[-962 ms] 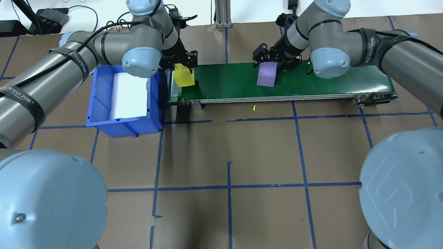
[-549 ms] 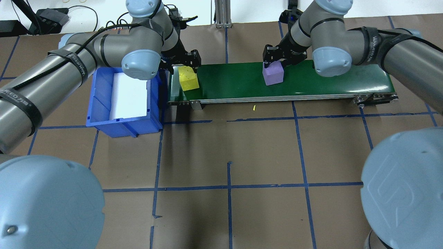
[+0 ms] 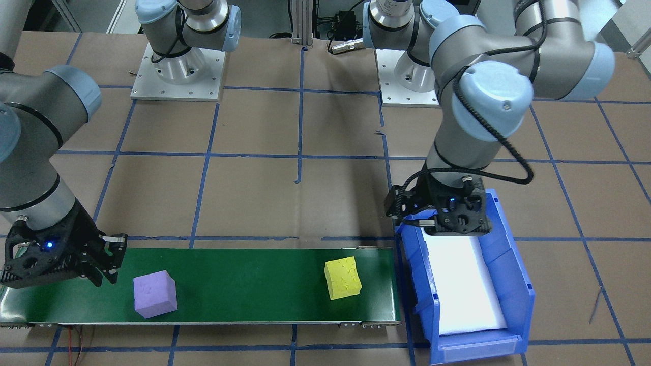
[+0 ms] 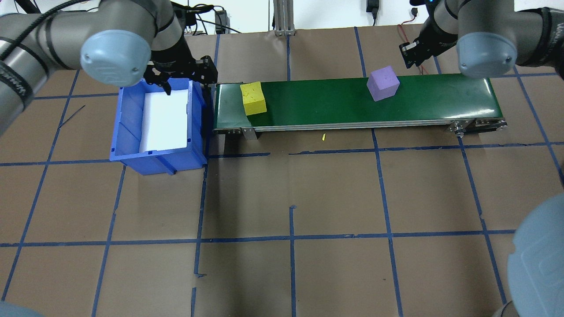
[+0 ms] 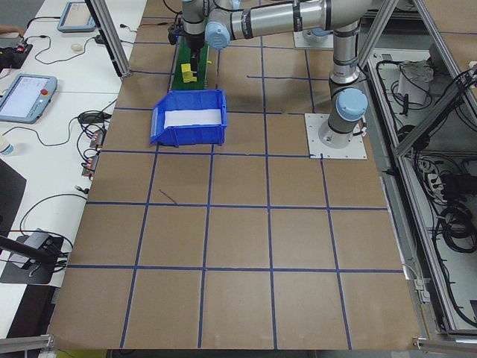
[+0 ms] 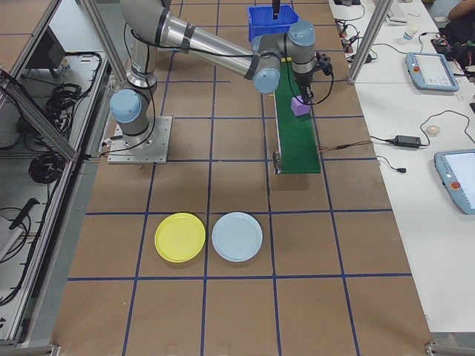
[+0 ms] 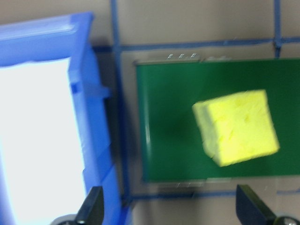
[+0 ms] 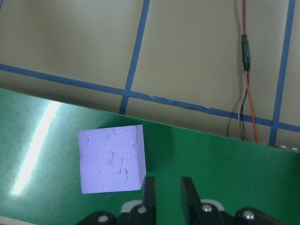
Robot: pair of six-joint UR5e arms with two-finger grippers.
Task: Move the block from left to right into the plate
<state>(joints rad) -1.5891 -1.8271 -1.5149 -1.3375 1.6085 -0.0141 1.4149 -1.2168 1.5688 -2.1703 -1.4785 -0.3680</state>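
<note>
- Brown paper marked off by blue tape lines covers the table (image 4: pixel 291 185), whose near half in the overhead view carries nothing but that grid.
- Off to the robot's right, seen only from the right-end camera, a yellow plate (image 6: pixel 179 237) and a pale blue plate (image 6: pixel 237 236) lie side by side on the table, just apart, well away from the conveyor.
- Further out, a blue bin (image 4: pixel 128 132) with a white liner (image 4: pixel 164 119) stands just beside the left end of the green conveyor belt (image 4: pixel 326 110).
- On that belt a yellow block (image 4: pixel 253 98) rests near the left end, turned a little askew, touching no gripper.
- A purple block (image 4: pixel 383 83) sits on the belt toward its right part, at the far edge, also slightly rotated and free of both grippers.
- Both blocks are well apart from each other, and neither is on a plate.
- The left gripper (image 4: pixel 180 75) hangs over the far rim of the bin, beside the belt's left end; its wrist camera shows the two fingertips (image 7: pixel 91 206) spread wide with nothing between them.
- The right gripper (image 3: pixel 96 262) hovers over the belt's right end, just beside the purple block; its fingertips (image 8: pixel 149 194) stand close together with only a narrow gap, gripping nothing.
</note>
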